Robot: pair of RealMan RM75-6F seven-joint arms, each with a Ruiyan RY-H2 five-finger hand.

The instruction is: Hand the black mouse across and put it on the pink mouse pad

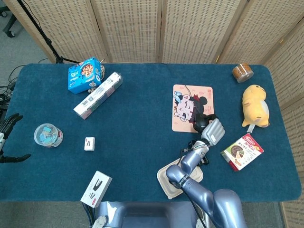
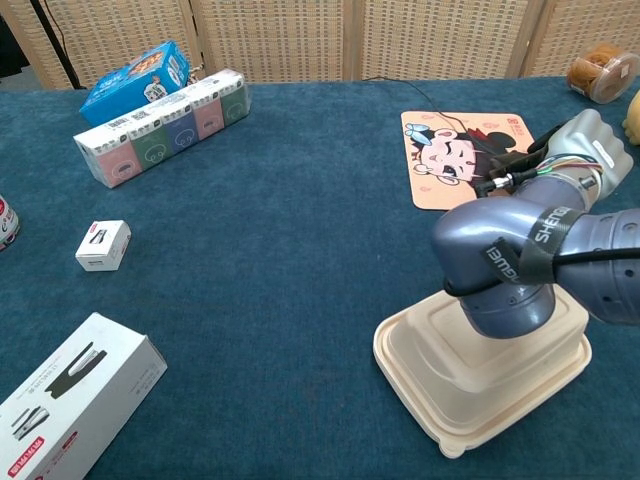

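The pink mouse pad [image 1: 189, 101] [image 2: 452, 152] with a cartoon print lies right of the table's centre. My right hand [image 1: 213, 131] [image 2: 592, 140] hovers at the pad's near right corner and grips the black mouse [image 1: 203, 120], which pokes out over the pad's edge. In the chest view the mouse [image 2: 522, 156] shows only as dark bits beside the hand, with its cable running across the pad to the table's back edge. Whether the mouse touches the pad I cannot tell. My left hand [image 1: 9, 122] is at the far left edge, off the table, fingers spread and holding nothing.
A beige takeaway box [image 1: 169, 182] [image 2: 470, 385] lies under my right forearm. A yellow plush [image 1: 254, 105], a snack packet [image 1: 242, 151] and a brown jar [image 1: 242, 72] are to the right. Left half: blue box [image 1: 84, 74], long carton [image 1: 98, 94], small white box [image 1: 89, 143], stapler box [image 1: 96, 188], jar [image 1: 48, 135].
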